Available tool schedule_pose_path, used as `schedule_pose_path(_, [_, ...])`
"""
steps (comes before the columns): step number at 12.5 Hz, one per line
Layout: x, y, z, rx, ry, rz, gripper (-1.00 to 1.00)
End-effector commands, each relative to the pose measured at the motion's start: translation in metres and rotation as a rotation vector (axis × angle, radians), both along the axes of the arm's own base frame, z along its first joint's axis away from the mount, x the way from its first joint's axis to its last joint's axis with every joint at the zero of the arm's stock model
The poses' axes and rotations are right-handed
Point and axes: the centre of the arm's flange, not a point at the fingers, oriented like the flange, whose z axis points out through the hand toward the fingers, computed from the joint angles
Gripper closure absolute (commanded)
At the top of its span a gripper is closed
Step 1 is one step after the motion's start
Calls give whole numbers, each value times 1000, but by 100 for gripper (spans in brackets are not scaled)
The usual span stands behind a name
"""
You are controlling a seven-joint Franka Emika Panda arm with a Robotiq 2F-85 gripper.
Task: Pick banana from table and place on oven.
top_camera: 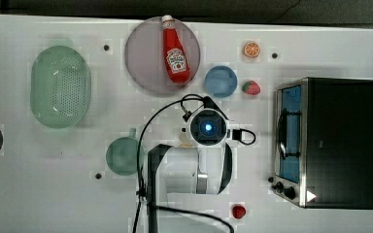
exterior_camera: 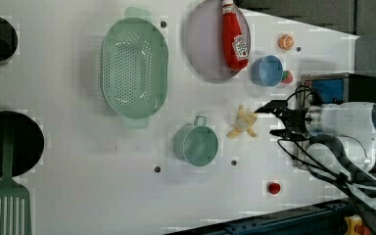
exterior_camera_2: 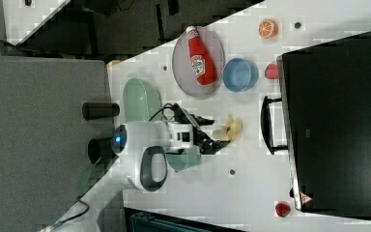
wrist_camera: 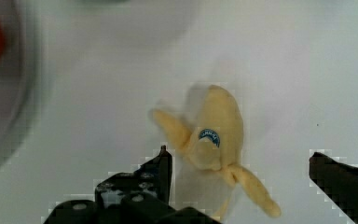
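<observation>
Hovering over the white worktop (exterior_camera: 78, 186), my end effector (exterior_camera: 273, 119) has its two fingers spread wide apart, with nothing between them. The banana (exterior_camera: 243, 123) lies on the worktop just beyond my fingertips in the left view, on the left view's left of them, close but not clamped. In the wrist view the banana (wrist_camera: 214, 140) sits between my two dark fingers (wrist_camera: 161, 170), nearer one of them; I cannot tell whether that finger touches it.

The banana is pale yellow-cream, with a rounded body, stubby parts splaying outward and a small round blue sticker on it. In the right view it (exterior_camera_2: 230, 128) lies between my end effector (exterior_camera_2: 213, 137) and the oven's handle bar.

The oven (top_camera: 340, 141) stands on the top view's right of my wrist, black on top, with a silver frame, blue-tinted glass and black knobs; nothing lies on its top.

Farther from me than the banana, on the left view's left, a teal cup (exterior_camera: 196, 143) stands open and holds nothing I can see. On the left view's upper side of my end effector are a blue round dish (exterior_camera: 267, 70), a grey plate (exterior_camera: 203, 44) carrying a red ketchup bottle (exterior_camera: 234, 36) laid on its side, and a green colander (exterior_camera: 134, 67) farther away.
</observation>
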Motion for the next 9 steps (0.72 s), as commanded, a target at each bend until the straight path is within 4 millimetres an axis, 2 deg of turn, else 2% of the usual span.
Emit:
schedule_pose_path(1, [-8,3,-20,7,-32,-33,-100])
schedule_pose_path(3, [-10,5,-40,7,-32,-29,-100])
schedule_pose_path(4, [-11,6,-47,7,-30,-28,-93])
schedule_pose_path(7, [-13,7,-57,7,-35,-25,-18])
schedule_pose_path(9, [-10,8,-55,8,-55,-21,26])
